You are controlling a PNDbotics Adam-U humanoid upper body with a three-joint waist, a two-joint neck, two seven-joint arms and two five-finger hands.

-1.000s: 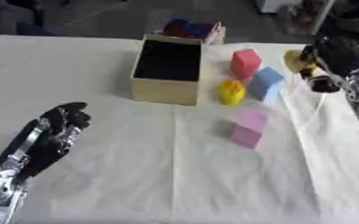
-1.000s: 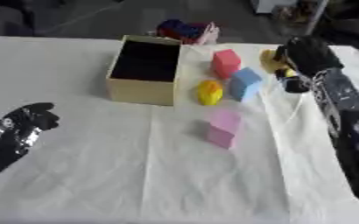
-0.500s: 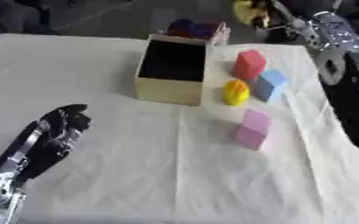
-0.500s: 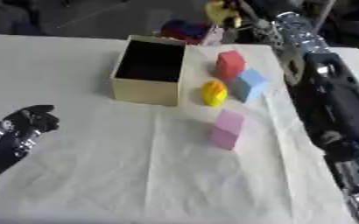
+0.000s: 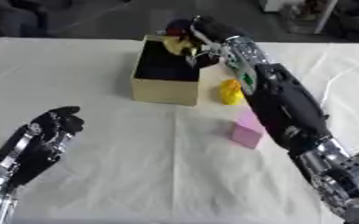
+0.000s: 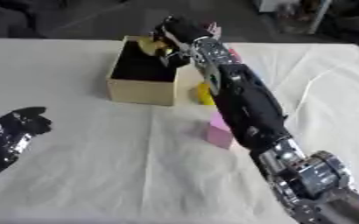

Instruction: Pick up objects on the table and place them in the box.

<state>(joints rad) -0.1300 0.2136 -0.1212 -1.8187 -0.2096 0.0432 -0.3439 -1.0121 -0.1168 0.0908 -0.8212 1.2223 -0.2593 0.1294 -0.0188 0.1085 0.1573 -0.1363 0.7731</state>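
Holding a small yellow object point(image 5: 175, 45) above the open tan cardboard box point(image 5: 166, 70), the right robot hand point(image 5: 202, 38) grasps it with curled fingers; release only once centred over the cavity. Half a second earlier it was well to the right of the box. The left robot hand point(image 5: 54, 127) hovers relaxed above the white-clothed surface point(image 5: 136, 166).

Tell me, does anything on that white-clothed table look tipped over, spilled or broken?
Nothing stands out. The tan cardboard box sits upright and open, the yellow piece and pink block lie on the cloth beside it, and the right hand holds a small yellow object over the box. The left hand is idle, lower left.
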